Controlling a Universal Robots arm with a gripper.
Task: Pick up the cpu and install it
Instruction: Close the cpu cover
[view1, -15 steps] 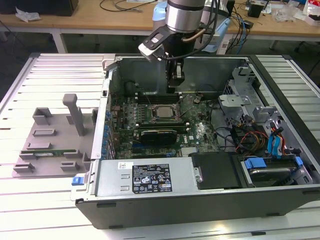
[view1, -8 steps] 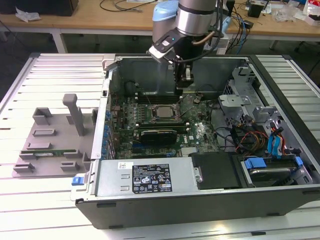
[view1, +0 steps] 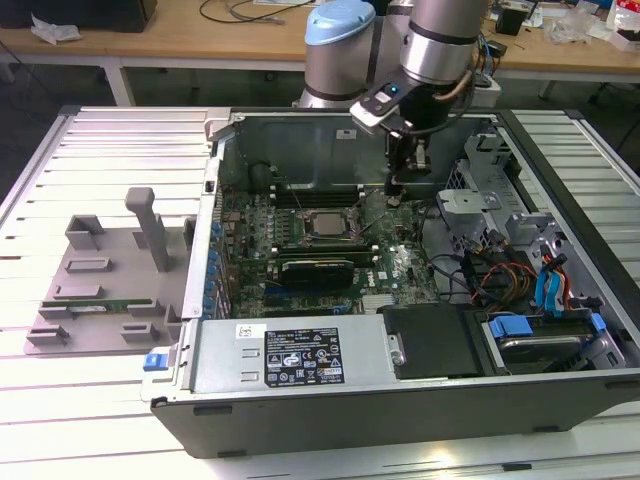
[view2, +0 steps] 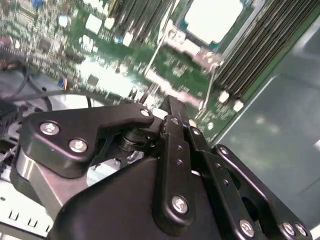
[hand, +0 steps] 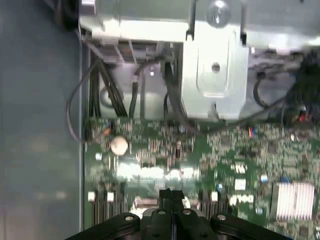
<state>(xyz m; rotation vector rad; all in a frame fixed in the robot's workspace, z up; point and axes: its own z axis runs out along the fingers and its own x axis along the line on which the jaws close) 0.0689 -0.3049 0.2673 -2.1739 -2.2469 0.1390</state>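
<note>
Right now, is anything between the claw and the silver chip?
Nothing visible. The chip sits on the green board inside the case, and the gripper hangs beside it, toward the exterior view's right, with bare board between.

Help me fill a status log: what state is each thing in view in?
cpu: lying flat on the board, not held.
gripper: shut, nothing between its fingers, low over the board, to the exterior view's right of the cpu.
case: lying on its side, open on top.
memory stick: lying flat in the grey tray, outside the case.
</note>
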